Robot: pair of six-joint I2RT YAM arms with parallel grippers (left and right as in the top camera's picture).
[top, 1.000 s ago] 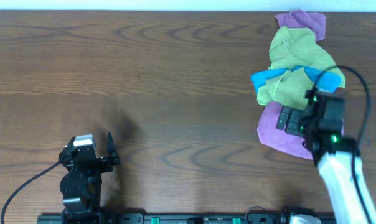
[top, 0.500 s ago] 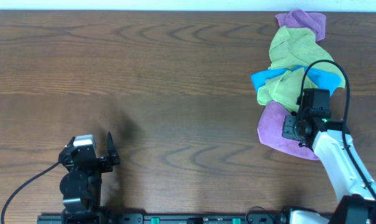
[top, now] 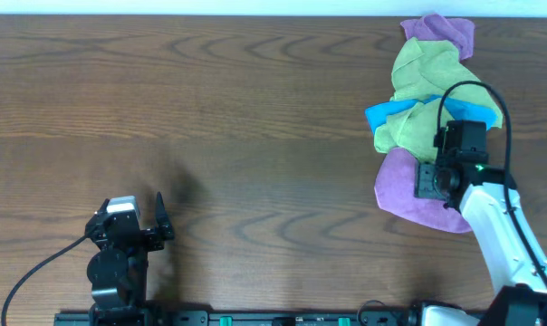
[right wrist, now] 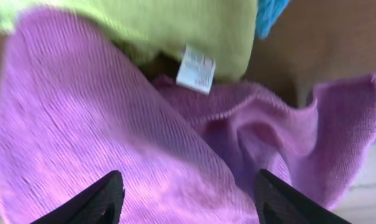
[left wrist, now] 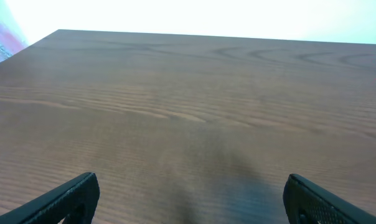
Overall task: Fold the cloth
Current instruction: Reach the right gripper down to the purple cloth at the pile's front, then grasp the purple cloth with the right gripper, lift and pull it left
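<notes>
The right gripper point(top: 427, 181) hangs low over the cloth point(top: 398, 186), its jaws parted to a middling width. In the right wrist view the lilac fabric fills the space between the two dark fingers point(right wrist: 107, 199) and rises in a rumpled fold toward the right one, with nothing pinched. The cloth lies crumpled near the table's point(top: 255, 109) right edge. A lime-green cloth point(top: 409, 127) overlaps the edge farthest from the robot, and its white label point(right wrist: 195, 68) shows just beyond the fingers. A blue cloth point(top: 387, 115) and another green cloth point(top: 432, 72) are heaped behind it, with a second purple cloth point(top: 447, 32) at the far end. The left gripper point(top: 158, 222) rests well apart over bare wood, jaws wide.
</notes>
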